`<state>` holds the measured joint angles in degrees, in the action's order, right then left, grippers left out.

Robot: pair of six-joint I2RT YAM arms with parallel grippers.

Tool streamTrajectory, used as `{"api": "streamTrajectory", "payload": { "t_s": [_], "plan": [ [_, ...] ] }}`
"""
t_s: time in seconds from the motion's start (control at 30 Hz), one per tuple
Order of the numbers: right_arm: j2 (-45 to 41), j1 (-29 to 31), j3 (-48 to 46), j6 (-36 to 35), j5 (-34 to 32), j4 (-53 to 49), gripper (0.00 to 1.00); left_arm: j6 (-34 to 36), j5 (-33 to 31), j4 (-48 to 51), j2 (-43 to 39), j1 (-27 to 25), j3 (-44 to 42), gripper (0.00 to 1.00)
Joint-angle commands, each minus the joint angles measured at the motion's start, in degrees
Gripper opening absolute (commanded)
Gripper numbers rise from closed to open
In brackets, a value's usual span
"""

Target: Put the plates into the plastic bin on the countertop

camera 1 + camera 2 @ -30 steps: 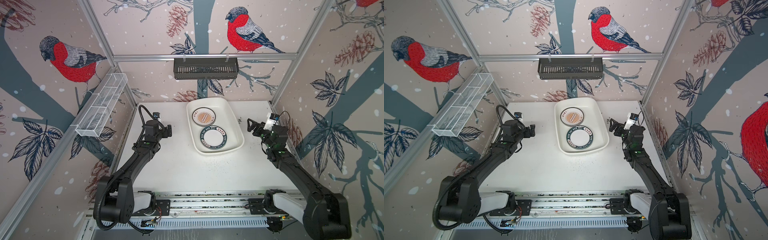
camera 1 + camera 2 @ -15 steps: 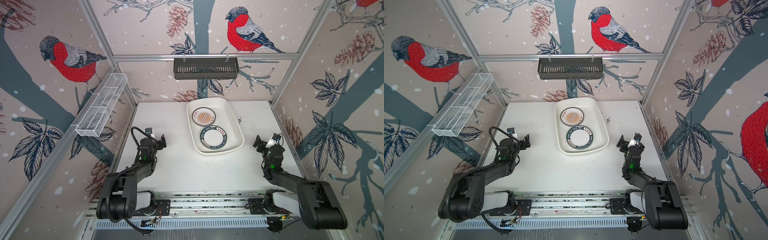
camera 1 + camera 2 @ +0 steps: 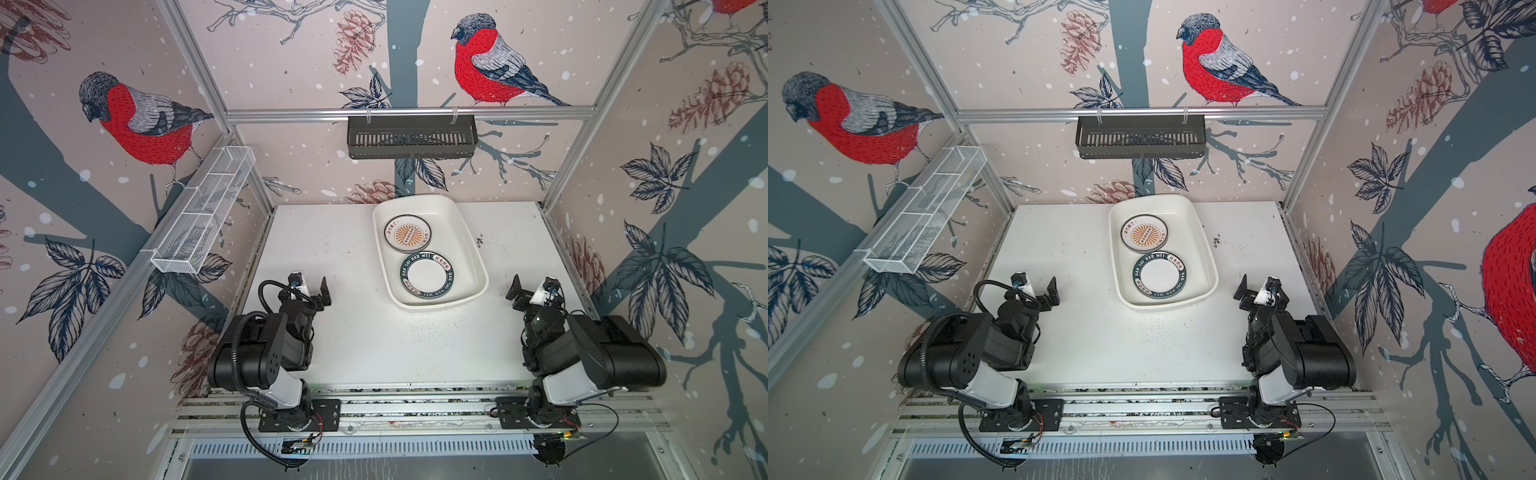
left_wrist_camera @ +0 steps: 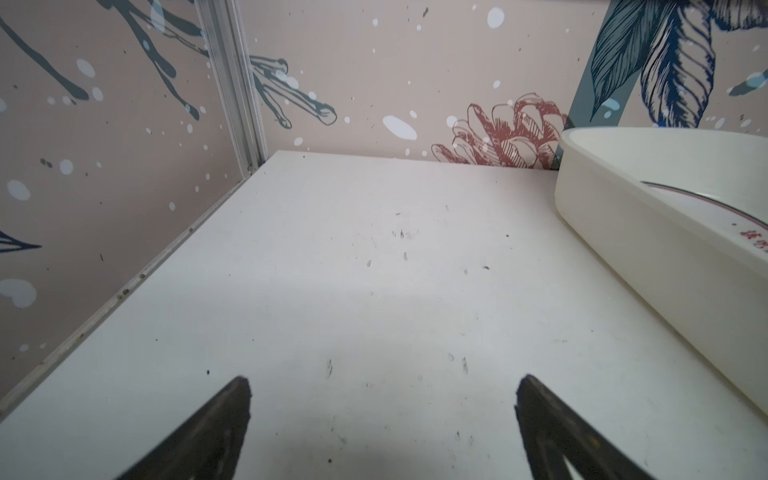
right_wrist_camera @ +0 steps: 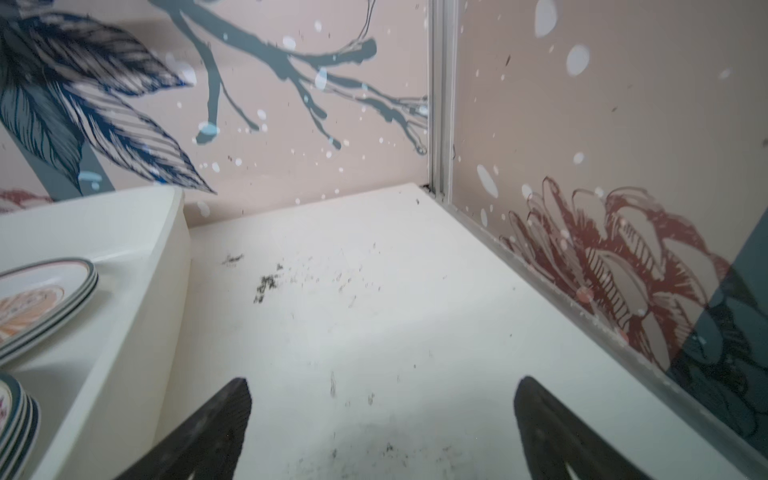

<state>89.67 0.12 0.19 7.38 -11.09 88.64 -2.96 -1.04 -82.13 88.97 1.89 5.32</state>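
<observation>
White plates (image 3: 407, 235) lie in the plastic bin (image 3: 455, 224) near the back edge of the surface (image 3: 332, 249), well apart from the left pincer (image 4: 384, 380) and right pincer (image 5: 382, 380), both released and empty. Only the right wrist view shows their stacked rims edge-on.

two plate stacks (image 3: 425, 276) lie inside white bin (image 3: 465, 232).

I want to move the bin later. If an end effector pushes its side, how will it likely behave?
Probably heavy: the bin holds two stacks of plates. Being shallow and wide, it should slide, not tip. The loose stacks may shift or rattle.
</observation>
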Motion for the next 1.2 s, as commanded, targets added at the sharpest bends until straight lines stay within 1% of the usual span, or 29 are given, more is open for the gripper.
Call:
{"api": "streamTrajectory", "payload": {
  "t_s": [0.0,0.07,0.1,0.17,0.47,1.03,1.17],
  "plan": [
    [-1.78,-0.36,0.04,-0.5,1.46,8.58,1.0,0.89,1.98,-5.35,0.56,0.11,1.61,0.98],
    [-2.23,-0.61,4.46,-0.13,1.58,-0.44,1.0,1.47,3.19,4.19,-0.37,0.11,5.74,0.99],
    [-2.12,-0.65,6.78,-0.08,1.37,-4.44,1.0,2.01,3.34,7.43,-0.07,0.04,7.82,0.99],
    [-2.28,-0.65,9.46,0.09,1.51,-10.1,1.0,2.35,3.74,6.54,0.01,0.0,7.45,0.99],
    [-2.04,-0.54,9.44,-0.17,1.18,-9.76,1.0,2.43,3.67,6.37,0.06,0.02,7.44,0.99],
    [-1.73,1.46,10.76,-1.93,-1.96,-11.56,1.0,2.43,3.51,6.71,0.09,-0.03,7.67,0.99],
    [-1.7,1.61,10.71,-1.93,-1.93,-11.56,1.0,2.69,2.59,6.98,0.07,-0.4,7.73,0.99]
  ]
}}
